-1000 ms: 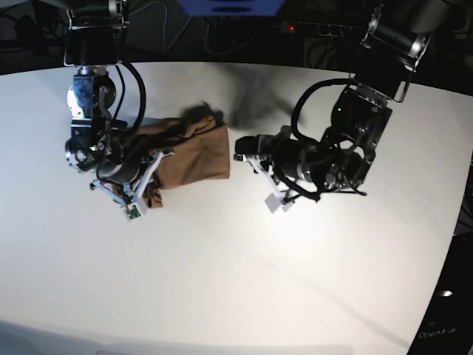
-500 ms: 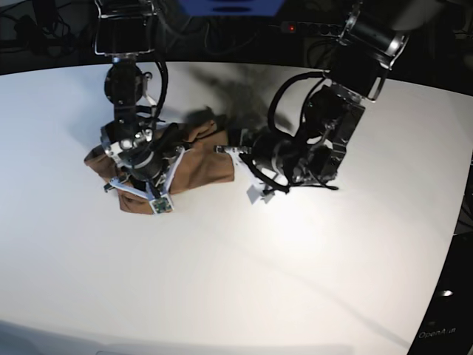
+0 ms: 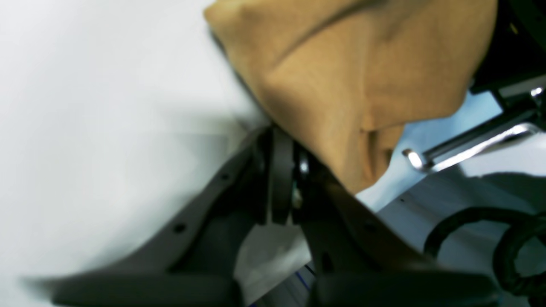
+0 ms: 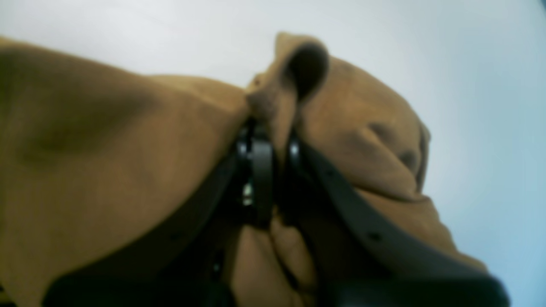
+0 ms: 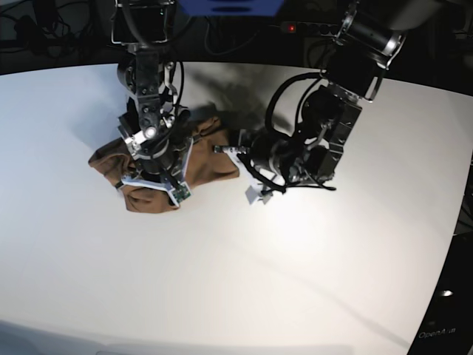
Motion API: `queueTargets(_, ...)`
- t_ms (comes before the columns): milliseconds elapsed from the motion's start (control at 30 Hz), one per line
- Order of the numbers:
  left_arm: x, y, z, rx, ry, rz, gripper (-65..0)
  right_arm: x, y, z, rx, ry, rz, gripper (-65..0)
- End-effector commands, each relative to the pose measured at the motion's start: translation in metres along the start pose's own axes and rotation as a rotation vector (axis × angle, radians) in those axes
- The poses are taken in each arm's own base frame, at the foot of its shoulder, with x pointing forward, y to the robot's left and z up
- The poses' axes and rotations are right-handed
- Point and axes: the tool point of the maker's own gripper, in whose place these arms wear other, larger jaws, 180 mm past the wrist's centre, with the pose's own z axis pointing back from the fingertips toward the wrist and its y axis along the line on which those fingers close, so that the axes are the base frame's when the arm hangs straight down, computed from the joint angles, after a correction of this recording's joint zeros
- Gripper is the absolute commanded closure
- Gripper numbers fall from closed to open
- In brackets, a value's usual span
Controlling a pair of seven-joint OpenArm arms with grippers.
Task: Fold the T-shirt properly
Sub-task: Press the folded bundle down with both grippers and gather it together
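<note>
The tan T-shirt (image 5: 214,164) lies bunched on the white table (image 5: 244,274), left of centre. My right gripper (image 5: 159,176) is on top of the bunch. In the right wrist view the right gripper (image 4: 273,136) is shut on a raised fold of the T-shirt (image 4: 128,149). My left gripper (image 5: 228,150) is at the shirt's right edge. In the left wrist view the left gripper (image 3: 283,140) has its jaws together, with the edge of the T-shirt (image 3: 349,76) running into the tips. Both wrist views are blurred.
The table's dark back edge carries cables and a power strip with a red light (image 5: 292,28). The table's curved right edge (image 5: 460,214) drops to dark floor. The left arm's black cables (image 5: 284,96) loop above its wrist.
My right gripper has moved right and a little toward the back with the cloth. The shirt now bunches and spreads out to the left. My left gripper has moved left to the shirt's right edge.
</note>
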Motion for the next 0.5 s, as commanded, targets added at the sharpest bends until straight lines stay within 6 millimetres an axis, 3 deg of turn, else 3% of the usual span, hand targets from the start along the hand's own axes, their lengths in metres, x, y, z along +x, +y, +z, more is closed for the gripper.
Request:
queueTargets(0,0.014,-0.010,0.007,-0.027,-0.032,-0.018,-1.8,0.004,0.008,0.001,0.018,0.005,0.027,-1.3)
queueTargets(200,0.014,-0.014,0.009,-0.039,-0.035,-0.023,-1.8,0.018,0.009,0.001,-0.018,-0.003,0.181,-1.3)
queueTargets(367,0.005,-0.012,0.005,-0.040,-0.018,-0.013,-1.8,0.035,-0.008,-0.001,-0.075,-0.017,0.240,-1.3)
queueTargets(467,-0.005,0.003,0.005,-0.013,-0.002,0.002,-1.8,0.048,-0.026,0.004,-0.125,-0.040,0.249,-1.3)
